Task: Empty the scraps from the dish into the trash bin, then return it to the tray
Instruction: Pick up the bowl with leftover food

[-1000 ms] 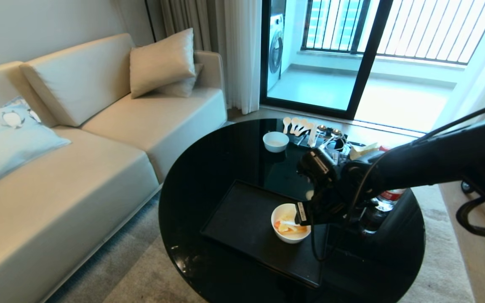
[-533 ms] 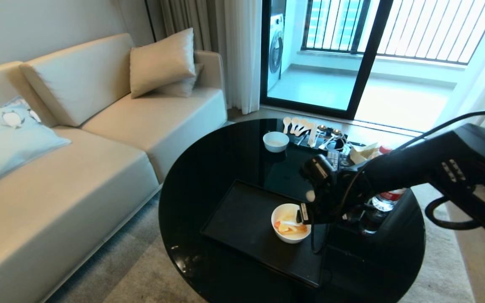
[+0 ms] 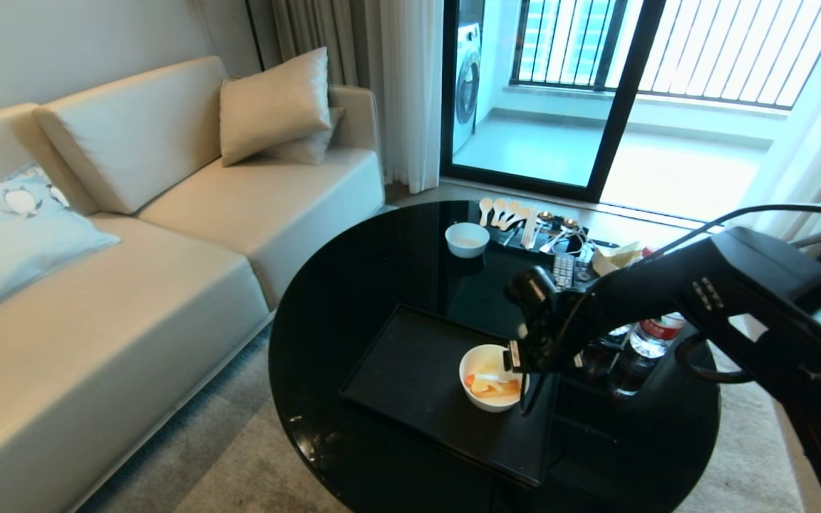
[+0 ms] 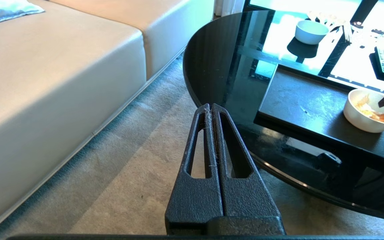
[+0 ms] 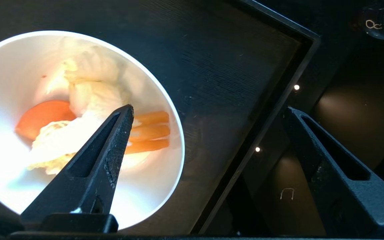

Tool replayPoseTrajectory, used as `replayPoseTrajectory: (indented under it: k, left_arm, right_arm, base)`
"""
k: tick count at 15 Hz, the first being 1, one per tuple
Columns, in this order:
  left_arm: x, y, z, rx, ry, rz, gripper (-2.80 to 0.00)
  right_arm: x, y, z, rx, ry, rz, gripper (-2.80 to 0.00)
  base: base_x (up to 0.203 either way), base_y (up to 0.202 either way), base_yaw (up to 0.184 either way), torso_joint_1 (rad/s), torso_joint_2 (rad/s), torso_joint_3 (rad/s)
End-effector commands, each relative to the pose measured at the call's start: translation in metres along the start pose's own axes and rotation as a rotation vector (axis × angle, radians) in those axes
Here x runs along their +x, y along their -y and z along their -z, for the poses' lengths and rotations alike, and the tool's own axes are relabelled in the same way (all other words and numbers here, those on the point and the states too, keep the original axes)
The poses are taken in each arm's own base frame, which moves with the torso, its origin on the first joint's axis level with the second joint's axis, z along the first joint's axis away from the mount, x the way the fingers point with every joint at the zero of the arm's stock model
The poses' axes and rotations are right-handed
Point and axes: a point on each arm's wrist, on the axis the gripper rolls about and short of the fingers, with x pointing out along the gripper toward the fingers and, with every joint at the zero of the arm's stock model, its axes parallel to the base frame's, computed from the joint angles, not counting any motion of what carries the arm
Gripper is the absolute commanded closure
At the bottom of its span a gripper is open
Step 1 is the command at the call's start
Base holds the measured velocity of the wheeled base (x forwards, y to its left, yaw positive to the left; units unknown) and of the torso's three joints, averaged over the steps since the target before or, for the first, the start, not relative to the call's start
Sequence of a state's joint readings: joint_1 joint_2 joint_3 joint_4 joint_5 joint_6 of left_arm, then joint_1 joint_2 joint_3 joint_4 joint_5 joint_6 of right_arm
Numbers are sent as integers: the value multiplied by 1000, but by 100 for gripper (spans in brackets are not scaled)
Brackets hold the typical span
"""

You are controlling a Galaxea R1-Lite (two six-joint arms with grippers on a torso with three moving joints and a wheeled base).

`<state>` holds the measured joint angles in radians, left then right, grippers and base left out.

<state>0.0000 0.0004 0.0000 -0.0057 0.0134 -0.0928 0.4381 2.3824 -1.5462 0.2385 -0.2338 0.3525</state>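
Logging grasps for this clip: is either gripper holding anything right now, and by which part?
Nothing is held. The right gripper is open, straddling the dish's rim on the tray without closing. The left gripper is shut on nothing, off the table.

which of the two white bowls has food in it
The dish on the tray, holding orange and pale scraps. The smaller bowl farther back looks empty.
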Motion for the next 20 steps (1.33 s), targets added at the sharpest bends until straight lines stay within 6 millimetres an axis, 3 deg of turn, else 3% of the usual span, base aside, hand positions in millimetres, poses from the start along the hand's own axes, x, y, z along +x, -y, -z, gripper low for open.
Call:
replayPoseTrajectory:
  k: [1,12,13,20]
  left_arm:
    - [0,0,0,-1,1,0,0]
    - [0,0,0,-1,1,0,0]
    - [0,0,0,-1,1,0,0]
    - [0,0,0,-1,1,0,0]
  right_arm:
    - [12,2,1,4,-12,13,-280]
    - [25,0,7,2,-27,20,-280]
    - [25,1,7,2,-28,20,0]
    - [27,1,11,-6,-45,26,0]
  base:
    - [0,0,0,0,0,0]
    - [0,0,0,0,0,0]
    - [0,0,0,0,0,0]
    - [0,0,0,0,0,0]
